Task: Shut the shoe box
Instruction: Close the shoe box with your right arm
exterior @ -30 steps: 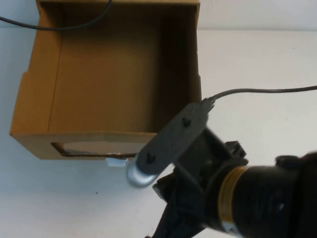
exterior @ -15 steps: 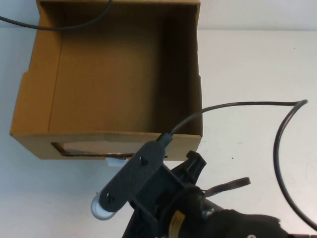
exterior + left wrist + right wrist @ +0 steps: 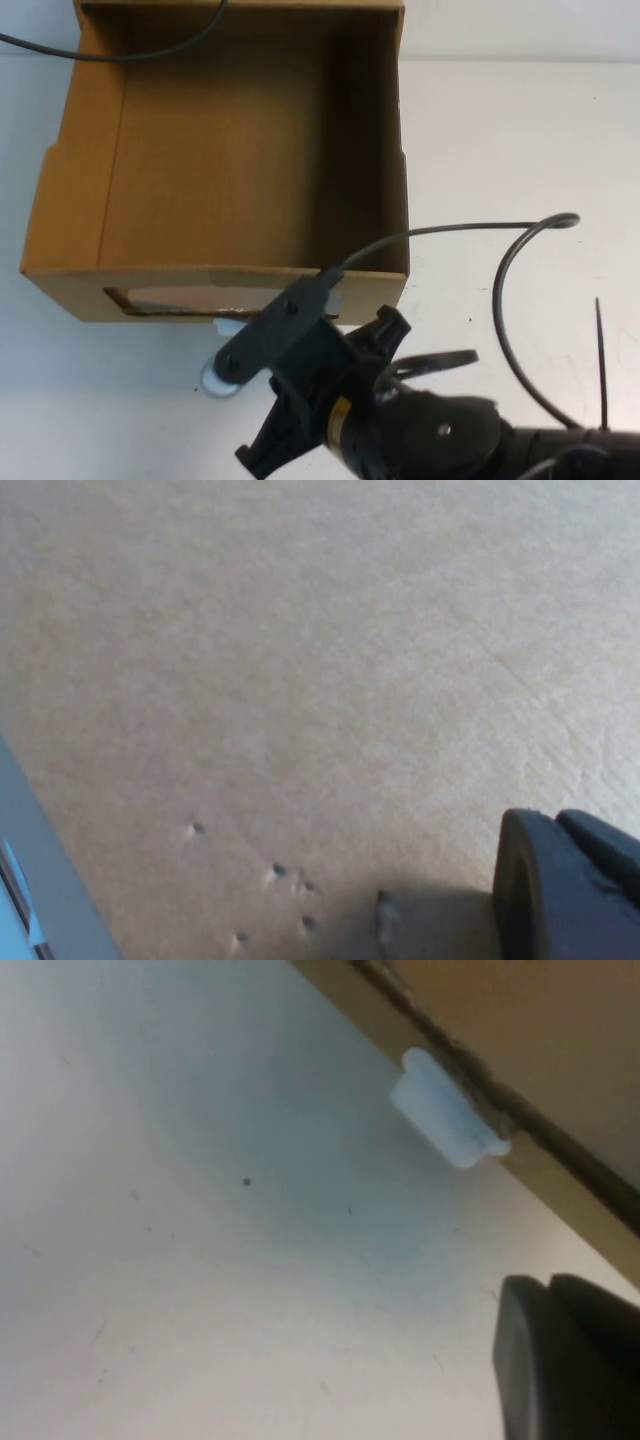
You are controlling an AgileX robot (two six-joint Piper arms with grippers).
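Note:
The shoe box is a brown cardboard drawer standing open and empty. Its front panel has a dark window with a small white pull tab below it. My right gripper is shut and empty, low over the table just in front of the tab, a little apart from it. In the high view its fingers are hidden under the wrist camera bracket. My left gripper is shut and lies close against plain brown cardboard. It is out of the high view.
The white table extends to the right of the box and in front of it. A black cable loops from my right arm over the table. Another cable crosses the box's far left corner.
My right arm has swung down and to the left, bringing its wrist in front of the box's front panel near the tab. The box has not moved.

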